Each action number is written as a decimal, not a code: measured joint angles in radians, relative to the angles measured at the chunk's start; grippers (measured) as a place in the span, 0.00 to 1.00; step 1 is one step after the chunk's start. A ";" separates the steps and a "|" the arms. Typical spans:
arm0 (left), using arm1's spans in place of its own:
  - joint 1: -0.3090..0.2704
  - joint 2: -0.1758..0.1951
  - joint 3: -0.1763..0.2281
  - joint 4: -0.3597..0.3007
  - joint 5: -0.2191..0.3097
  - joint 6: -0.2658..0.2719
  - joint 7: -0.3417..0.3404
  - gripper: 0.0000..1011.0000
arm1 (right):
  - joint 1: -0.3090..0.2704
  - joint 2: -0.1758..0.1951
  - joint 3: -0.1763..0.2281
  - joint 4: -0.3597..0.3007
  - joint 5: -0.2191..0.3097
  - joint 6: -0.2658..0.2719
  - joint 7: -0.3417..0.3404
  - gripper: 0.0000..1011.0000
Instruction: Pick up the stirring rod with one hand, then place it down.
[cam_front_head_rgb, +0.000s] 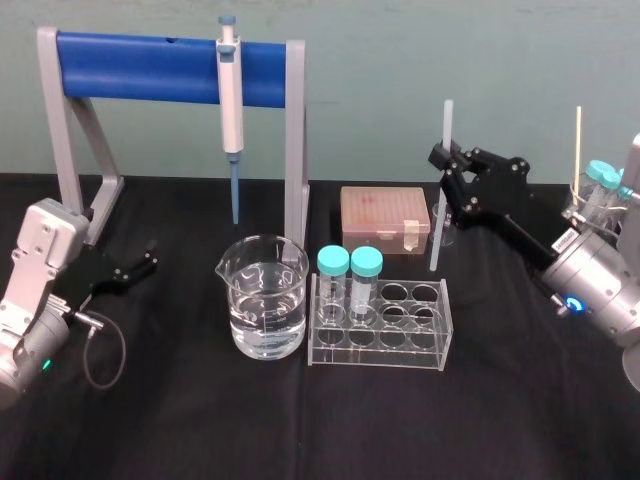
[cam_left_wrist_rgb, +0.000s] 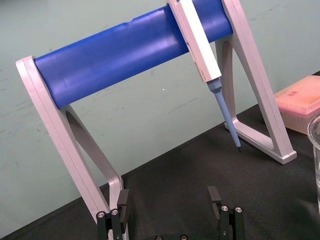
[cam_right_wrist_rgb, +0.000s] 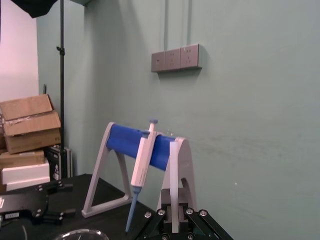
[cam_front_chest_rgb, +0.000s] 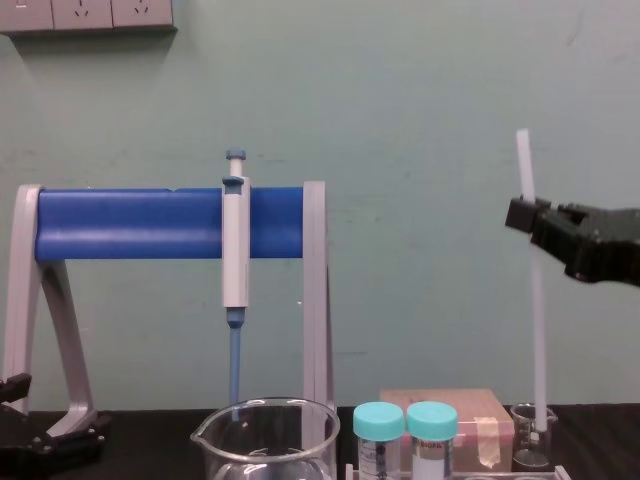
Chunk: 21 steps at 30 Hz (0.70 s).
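Right fingers clamped on upright stirring rod, upper part, left fingers spread, parked

A pipette hangs from the blue-barred stand, far left. Nearer, a beaker of water stands just left of a clear rack holding two teal-capped tubes.

Bright, even light from above in all views: socket plates throw a short shadow down the wall, and the blue bar has a soft sheen along its top. Black tablecloth shows almost no cast shadows. There are small glints on the beaker rim and tube rack, and the stirring rod reads pale against the wall. Side wall above the boxes in the right wrist view is overexposed.
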 joint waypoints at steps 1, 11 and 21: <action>0.000 0.000 0.000 0.000 0.000 0.000 0.000 0.99 | 0.003 -0.004 -0.005 0.016 -0.001 -0.008 0.005 0.07; 0.000 0.000 0.000 0.000 0.000 0.000 0.000 0.99 | 0.021 -0.025 -0.027 0.096 -0.039 -0.051 0.013 0.07; 0.000 0.000 0.000 0.000 0.000 0.000 0.000 0.99 | 0.042 -0.045 -0.039 0.150 -0.071 -0.057 0.007 0.07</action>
